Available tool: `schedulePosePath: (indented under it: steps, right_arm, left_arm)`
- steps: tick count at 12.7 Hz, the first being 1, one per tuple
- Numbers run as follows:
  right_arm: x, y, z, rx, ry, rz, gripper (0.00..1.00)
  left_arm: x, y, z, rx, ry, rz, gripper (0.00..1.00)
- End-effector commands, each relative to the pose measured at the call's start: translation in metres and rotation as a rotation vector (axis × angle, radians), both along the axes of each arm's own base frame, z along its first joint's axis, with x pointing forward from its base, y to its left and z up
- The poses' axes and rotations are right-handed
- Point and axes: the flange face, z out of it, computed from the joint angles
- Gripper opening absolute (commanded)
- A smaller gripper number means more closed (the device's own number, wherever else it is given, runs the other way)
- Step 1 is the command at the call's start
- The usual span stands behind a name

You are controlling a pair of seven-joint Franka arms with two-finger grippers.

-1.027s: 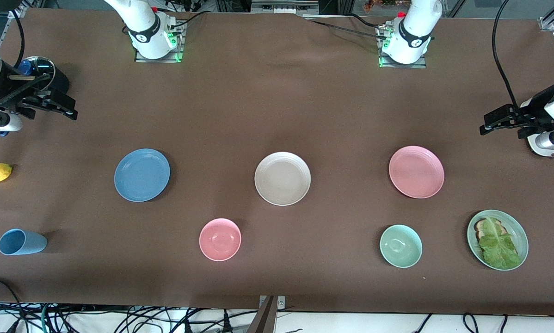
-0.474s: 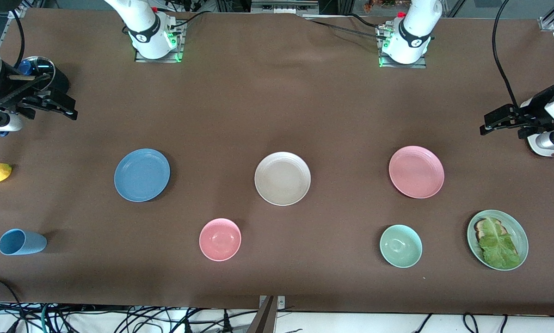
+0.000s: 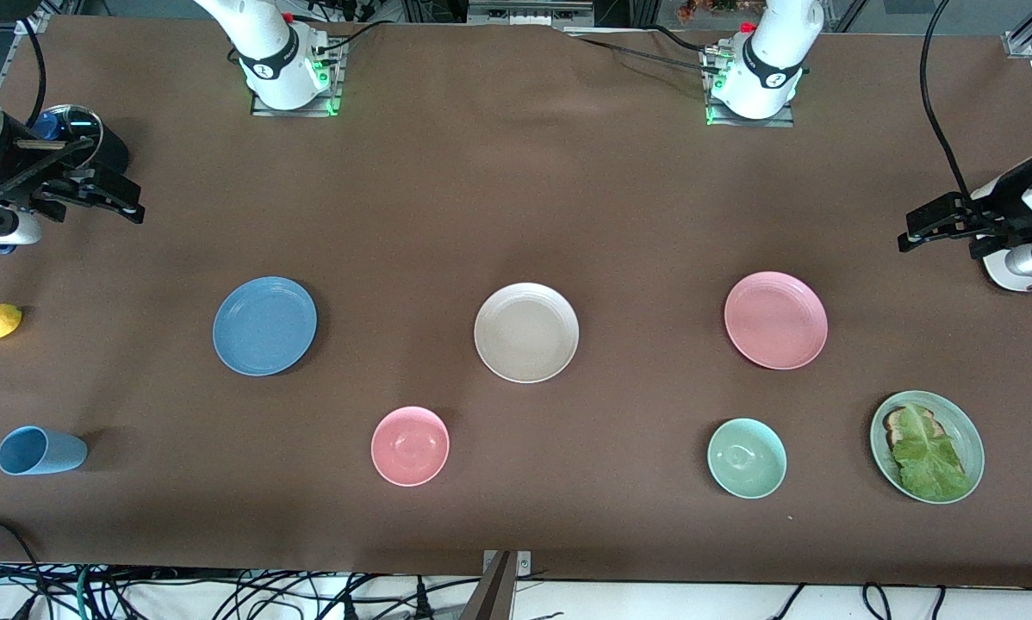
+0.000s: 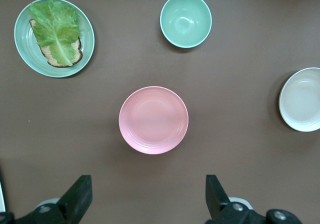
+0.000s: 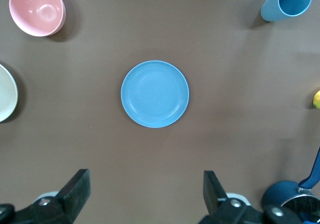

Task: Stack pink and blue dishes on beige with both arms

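Front view shows three equal plates flat in one row on the counter (image 3: 516, 172): blue plate (image 3: 264, 325), beige plate (image 3: 526, 332), pink plate (image 3: 775, 320). Left hand (image 3: 912, 232) and right hand (image 3: 133, 207) hang released, empty.

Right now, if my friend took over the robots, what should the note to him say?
Left gripper: open, empty, up at the left arm's end of the table.
Right gripper: open, empty, up at the right arm's end.
Beige plate: mid-table, bare.
Pink plate: toward the left arm's end, alone on the table.
Blue plate: toward the right arm's end, alone on the table.
Done: nothing stacked yet.
Left: pick up the pink and blue plates and stack both on the beige plate.
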Motion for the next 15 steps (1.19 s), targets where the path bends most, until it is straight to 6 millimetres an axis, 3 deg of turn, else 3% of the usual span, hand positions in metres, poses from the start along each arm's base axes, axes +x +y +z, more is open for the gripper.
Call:
schedulePosePath:
  steps: [1, 7, 10, 15]
  right_arm:
    - [-0.001, 0.002, 0.002, 0.003, -0.005, -0.013, 1.0]
    - [-0.001, 0.002, 0.003, 0.003, -0.011, -0.013, 1.0]
    - [-0.001, 0.002, 0.002, 0.003, -0.011, -0.012, 1.0]
    - [-0.001, 0.003, 0.002, 0.004, -0.013, -0.01, 1.0]
  left_arm:
    - [0.005, -0.002, 0.005, -0.029, -0.004, -0.014, 1.0]
    - [0.005, 0.002, 0.004, -0.029, -0.003, -0.01, 1.0]
    - [0.006, -0.008, 0.0, -0.019, 0.006, -0.024, 1.0]
    - [0.025, 0.026, -0.05, -0.045, 0.086, 0.025, 1.0]
